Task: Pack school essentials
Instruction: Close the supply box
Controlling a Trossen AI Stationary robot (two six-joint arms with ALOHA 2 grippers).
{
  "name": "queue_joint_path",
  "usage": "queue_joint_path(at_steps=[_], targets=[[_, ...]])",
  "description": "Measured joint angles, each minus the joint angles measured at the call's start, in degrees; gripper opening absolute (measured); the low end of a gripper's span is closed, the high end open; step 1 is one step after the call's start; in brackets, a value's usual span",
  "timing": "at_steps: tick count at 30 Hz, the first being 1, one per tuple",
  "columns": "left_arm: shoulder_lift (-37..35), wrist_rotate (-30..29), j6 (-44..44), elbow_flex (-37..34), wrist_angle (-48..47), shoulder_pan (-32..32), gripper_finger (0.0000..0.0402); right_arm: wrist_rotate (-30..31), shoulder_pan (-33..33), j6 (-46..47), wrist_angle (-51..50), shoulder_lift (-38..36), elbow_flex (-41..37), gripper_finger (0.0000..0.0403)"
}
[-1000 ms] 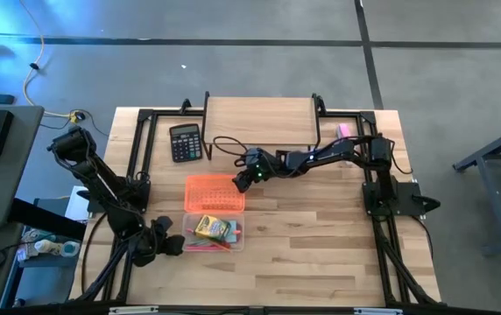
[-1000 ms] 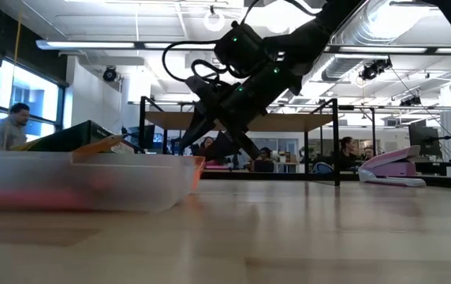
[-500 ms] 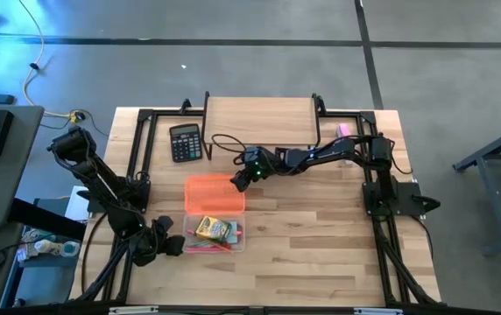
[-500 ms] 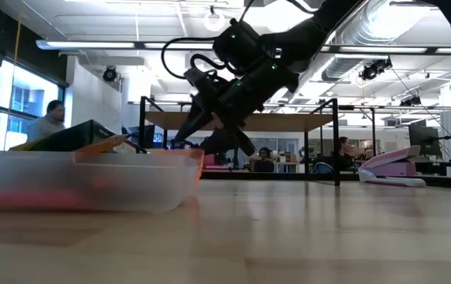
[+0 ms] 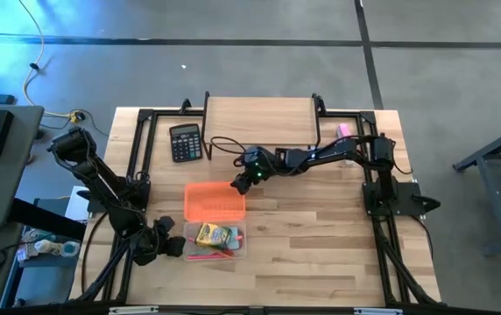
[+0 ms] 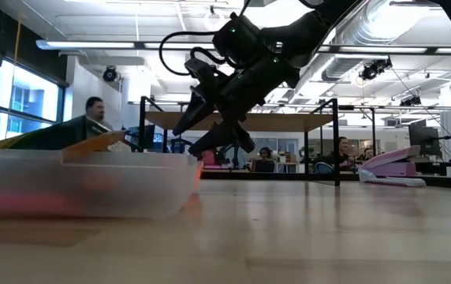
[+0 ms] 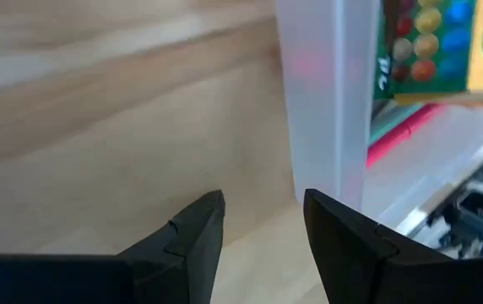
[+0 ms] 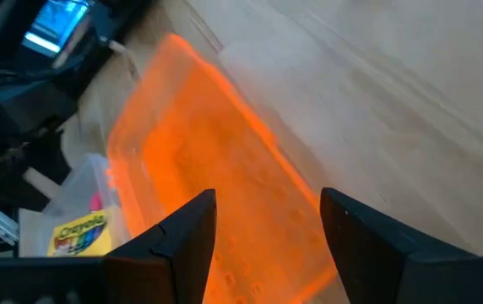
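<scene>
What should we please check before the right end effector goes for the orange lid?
1. Right end effector open: ok, fingers apart above the orange lid, near its corner.
2. Lid free: ok, flat on the table beside the clear box, nothing on it.
3. Crayon box packed: ok, inside the clear box with pink pencils.
4. Clear box steadied: not ok, left end effector open beside its wall, not gripping.
5. Contents below the rim: cannot tell; the low view suggests the crayon box pokes above it.
</scene>
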Motion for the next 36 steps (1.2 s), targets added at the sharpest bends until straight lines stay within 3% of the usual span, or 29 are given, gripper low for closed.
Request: queue_joint_path(at_steps=[8,14,17,23,26,36], targets=[[0.3,5.6,2.4,3.3,2.0,-3.3,0.0158,1.8,-0.2,-1.4,-2.6,0.0,0.0,0.0201],[0.2,2.9,-0.4,5.9,3.2,-4.9,0.0158,4.3,-0.2,-1.6,-3.6,0.0,0.0,0.0201],[2.0,1.1,2.0,7.9,3.8,-3.1,0.0158,6.2,-0.2,-1.5,-3.3,0.0,0.0,0.0201],[9.4,5.0,5.9,10.1,4.7,1.1,0.0158,8.3,-0.2,-1.5,-3.0,0.0,0.0,0.0201],[11.8,2.6,7.2,11.5,5.3,1.9,0.0158,8.4,-0.2,-1.5,-2.7,0.0,0.0,0.0201],[12.8,0.5,7.4,12.0,1.6,4.4,0.0158,6.8,-0.2,-1.1,-2.2,0.0,0.0,0.0201]])
